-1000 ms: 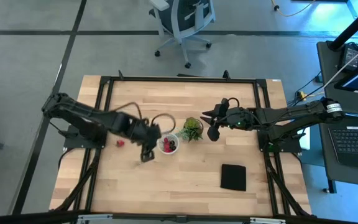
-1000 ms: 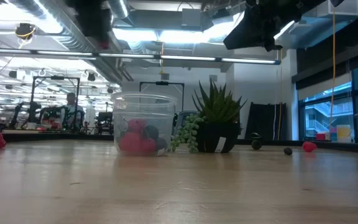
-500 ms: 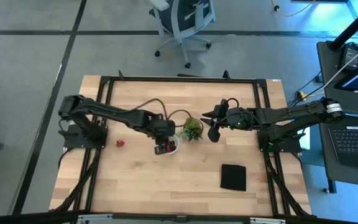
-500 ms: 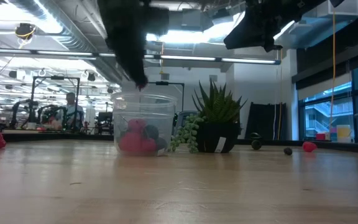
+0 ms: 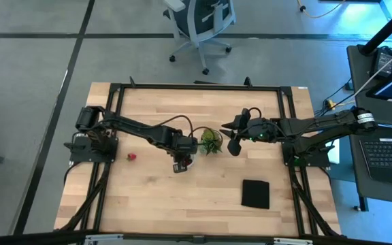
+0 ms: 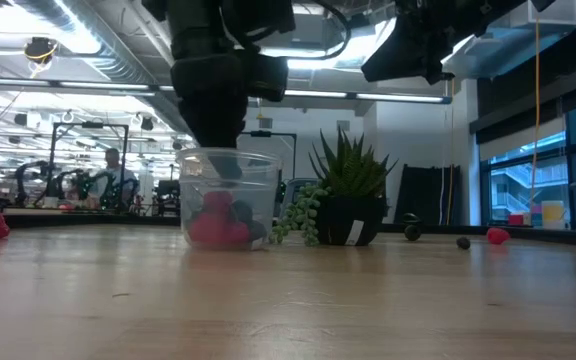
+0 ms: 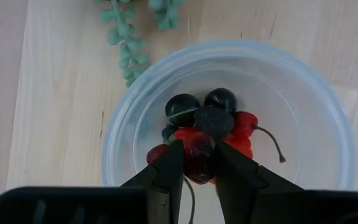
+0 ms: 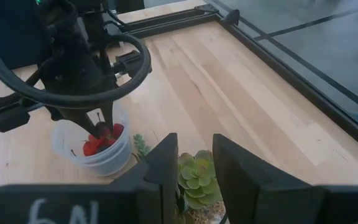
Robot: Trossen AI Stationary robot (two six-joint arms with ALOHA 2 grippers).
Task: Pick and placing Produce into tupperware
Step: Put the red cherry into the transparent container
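The tupperware (image 7: 129,118) is a round clear tub on the wooden table, beside a green potted plant (image 5: 209,141). Inside it lie red and dark produce pieces (image 7: 219,109). My left gripper (image 7: 197,163) points down into the tub's mouth, shut on a dark red cherry (image 7: 197,155); it also shows in the low view, my left gripper (image 6: 218,160). My right gripper (image 8: 194,162) hovers open above the plant, nothing between its fingers. A red strawberry (image 5: 132,156) lies on the table left of the tub. My left gripper pinches the dark red cherry's round body (image 7: 199,149) between its two fingertips. The fingers come from above, pointing steeply down into the tub. The cherry sits just over the pile of produce; whether it touches the pieces below, I cannot tell.
A flat black square (image 5: 255,193) lies toward the near right of the table. Three small loose pieces (image 6: 462,242) rest on the wood to the right of the plant in the low view. A black frame (image 5: 114,92) borders the table.
My left gripper has gone toward the table's right edge and down, from beside the tub to inside its mouth, staying shut. My right gripper has kept still.
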